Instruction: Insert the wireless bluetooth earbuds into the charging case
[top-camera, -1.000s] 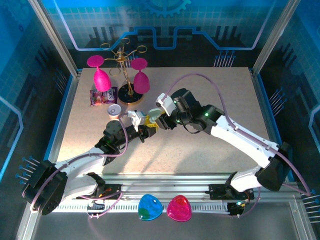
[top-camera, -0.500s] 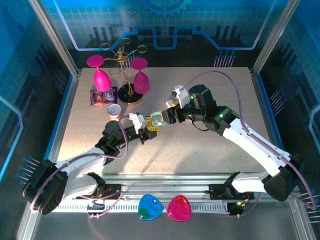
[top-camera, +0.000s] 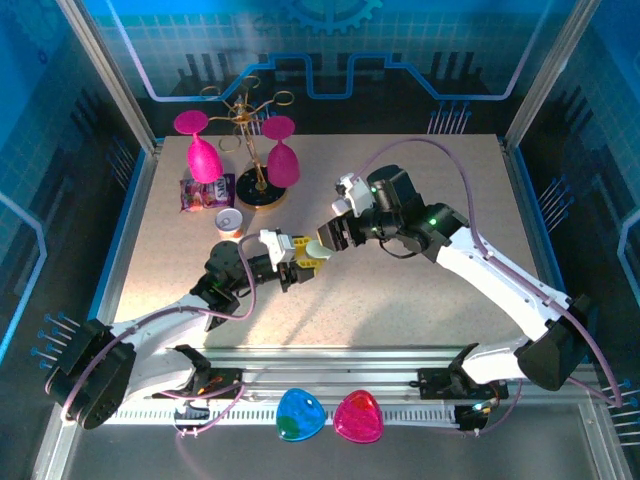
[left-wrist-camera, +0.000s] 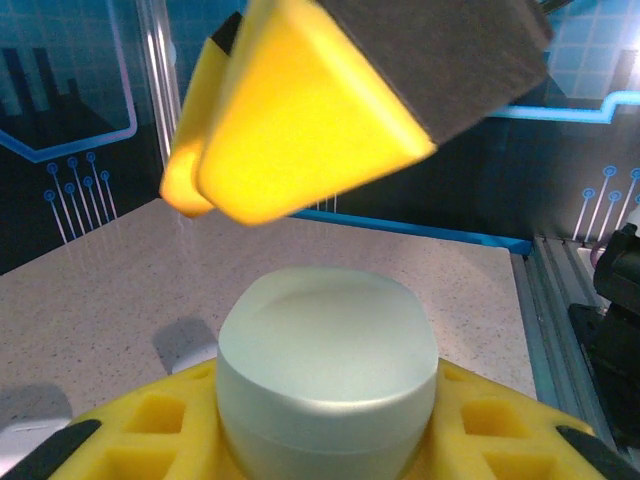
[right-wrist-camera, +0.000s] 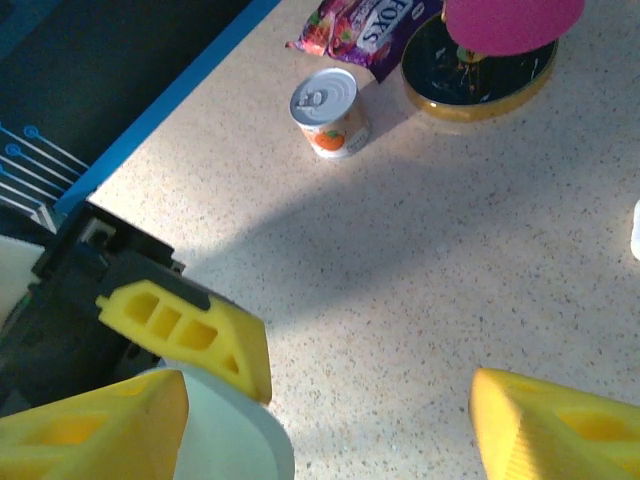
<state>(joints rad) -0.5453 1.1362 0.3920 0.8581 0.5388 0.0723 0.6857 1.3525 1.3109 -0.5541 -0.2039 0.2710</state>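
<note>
At the near rail, a blue teardrop piece (top-camera: 299, 415) and a pink teardrop piece (top-camera: 358, 417) side by side.

Beyond them, over the speckled table (top-camera: 430, 300), both arms angled in toward the middle, tips almost meeting.

Left gripper (top-camera: 303, 254) clamped on the charging case (left-wrist-camera: 325, 370), a pale mint pebble with a smooth domed top and lid down, wedged between the gripper's yellow fingers (left-wrist-camera: 140, 425).

Right gripper (right-wrist-camera: 330, 430) just beside and above the case, jaws spread wide and holding nothing. One yellow finger (left-wrist-camera: 300, 110), grey pad on its back, hanging over the case's dome with a clear gap between the two.

In the right wrist view, the same case at the lower left corner, tucked under that finger and against a finger of the left gripper.

At that view's right edge, a white sliver (right-wrist-camera: 635, 230) on the table, too cropped to name.

Farther back on the left, a small can (top-camera: 230, 220) upright, pull-tab top up, orange on its label.

Just behind it, a purple snack packet (top-camera: 205, 192) lying flat.

Beside the packet, the round black base (top-camera: 262, 196) of a gold rack (top-camera: 245, 110), with two pink stemmed glasses (top-camera: 203, 150) on its arms, near the table's far edge.
</note>
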